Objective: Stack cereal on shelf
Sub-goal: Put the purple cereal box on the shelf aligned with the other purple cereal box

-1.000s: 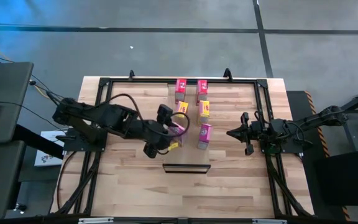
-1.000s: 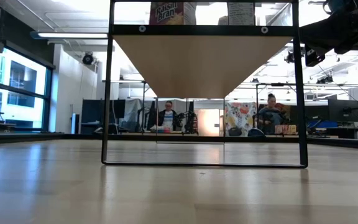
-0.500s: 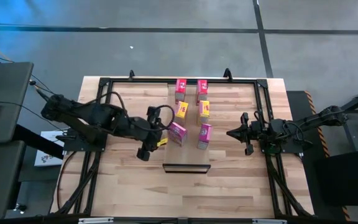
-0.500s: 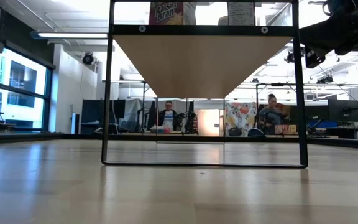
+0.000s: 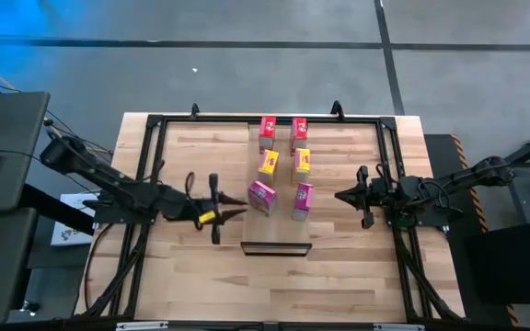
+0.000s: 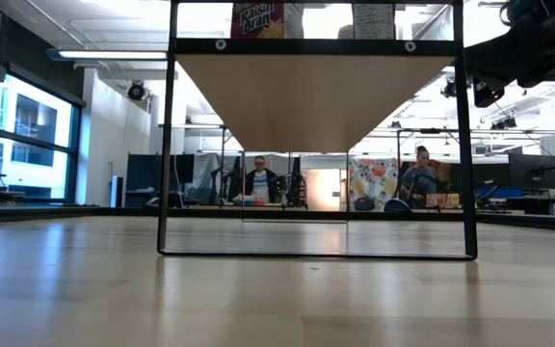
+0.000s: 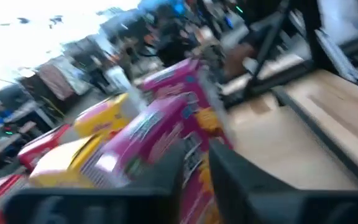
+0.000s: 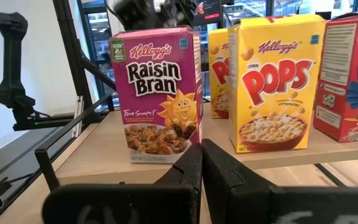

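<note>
Your six cereal boxes stand on the shelf (image 5: 279, 147) in two columns of three: two red boxes (image 5: 268, 128) at the far end, two yellow boxes (image 5: 303, 161) in the middle, two magenta boxes (image 5: 304, 199) nearest the dark bar (image 5: 275, 246). The magenta box on the left arm's side (image 5: 261, 196) sits slightly askew, its corner turned out of line with the column.

Your left gripper (image 5: 237, 204) hangs just beside that skewed magenta box, apart from it, holding nothing; its fingers stand a little apart, with a gap visible between them from above (the left wrist view is smeared, showing only pink, yellow and red cartons past two dark fingers (image 7: 241, 180)). Your right gripper (image 5: 340, 196) waits on the opposite side, near the other magenta box, fingers pressed together and empty.

From table height, the shelf's underside (image 6: 314, 96) fills the upper middle of the frame, and only the lower edges of two boxes clear the top. The right wrist view reads a Raisin Bran box (image 8: 157, 93) beside a Corn Pops box (image 8: 277, 81), with a red carton cut off at the edge. The worktop (image 5: 173, 267) carries the black frame (image 5: 145, 147).
</note>
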### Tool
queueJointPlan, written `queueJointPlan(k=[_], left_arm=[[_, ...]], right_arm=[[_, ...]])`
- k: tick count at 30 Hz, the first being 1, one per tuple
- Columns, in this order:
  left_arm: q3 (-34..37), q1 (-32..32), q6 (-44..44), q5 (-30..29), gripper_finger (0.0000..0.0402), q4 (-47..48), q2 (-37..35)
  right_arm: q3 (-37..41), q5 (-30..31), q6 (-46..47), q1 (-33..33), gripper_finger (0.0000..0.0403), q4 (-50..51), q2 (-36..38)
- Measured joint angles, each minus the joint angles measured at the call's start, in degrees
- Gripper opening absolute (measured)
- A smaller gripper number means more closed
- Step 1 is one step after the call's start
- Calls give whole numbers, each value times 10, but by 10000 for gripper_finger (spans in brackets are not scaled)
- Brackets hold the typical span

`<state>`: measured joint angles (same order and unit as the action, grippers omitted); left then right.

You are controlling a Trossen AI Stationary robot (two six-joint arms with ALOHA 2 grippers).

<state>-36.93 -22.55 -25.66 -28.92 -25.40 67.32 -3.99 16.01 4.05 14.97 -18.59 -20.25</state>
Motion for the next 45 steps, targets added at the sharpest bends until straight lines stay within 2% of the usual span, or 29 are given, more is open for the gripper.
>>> queueJointPlan(k=[3, 5, 15, 29, 40, 45], left_arm=[[69, 15, -3, 17, 13, -136, 12], [94, 21, 17, 36, 8, -158, 13], [101, 47, 57, 43, 1, -156, 13], [101, 100, 130, 136, 0, -147, 33], [82, 120, 131, 131, 0, -148, 74], [82, 121, 136, 80, 0, -148, 74]], right_arm=[[0, 1, 0, 0, 0, 0, 0], [0, 1, 0, 0, 0, 0, 0], [0, 4, 0, 0, 0, 0, 0], [0, 4, 0, 0, 0, 0, 0], [0, 5, 0, 0, 0, 0, 0], [0, 5, 0, 0, 0, 1, 0]])
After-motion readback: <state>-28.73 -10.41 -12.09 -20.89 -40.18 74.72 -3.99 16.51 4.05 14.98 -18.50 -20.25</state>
